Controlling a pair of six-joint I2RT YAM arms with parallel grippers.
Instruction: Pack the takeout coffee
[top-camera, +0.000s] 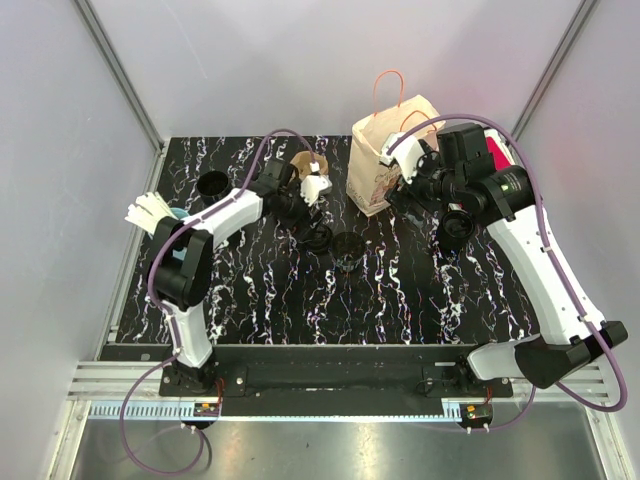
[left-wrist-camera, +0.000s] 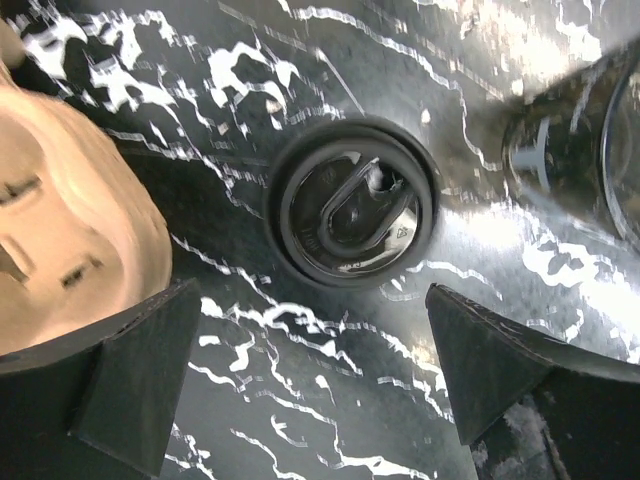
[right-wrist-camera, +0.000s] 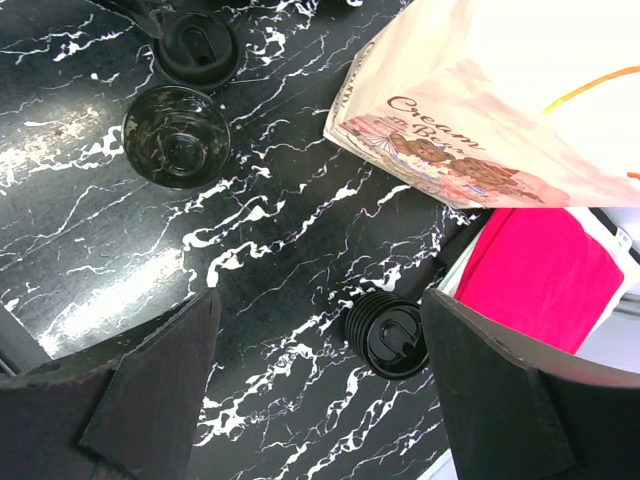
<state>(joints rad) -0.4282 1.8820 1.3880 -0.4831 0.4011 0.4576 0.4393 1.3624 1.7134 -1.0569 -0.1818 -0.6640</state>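
A loose black lid (left-wrist-camera: 350, 205) lies flat on the table just ahead of my open, empty left gripper (left-wrist-camera: 315, 330); it also shows in the top view (top-camera: 318, 237). An open clear cup (top-camera: 347, 250) stands right of it, also in the right wrist view (right-wrist-camera: 176, 135). A lidded black ridged cup (top-camera: 458, 228) stands near the table's right edge; it lies below my open, empty right gripper (right-wrist-camera: 320, 320), close to the right finger (right-wrist-camera: 500, 390). The paper bag (top-camera: 385, 160) stands upright at the back, left of my right gripper (top-camera: 408, 190). My left gripper (top-camera: 303, 210) hovers beside a cardboard carrier (top-camera: 312, 180).
Another black cup (top-camera: 213, 185) stands at the back left. White straws stand at the left edge. A pink item (right-wrist-camera: 545, 270) sits behind the bag at the right. The cardboard carrier (left-wrist-camera: 60, 220) is close to my left finger.
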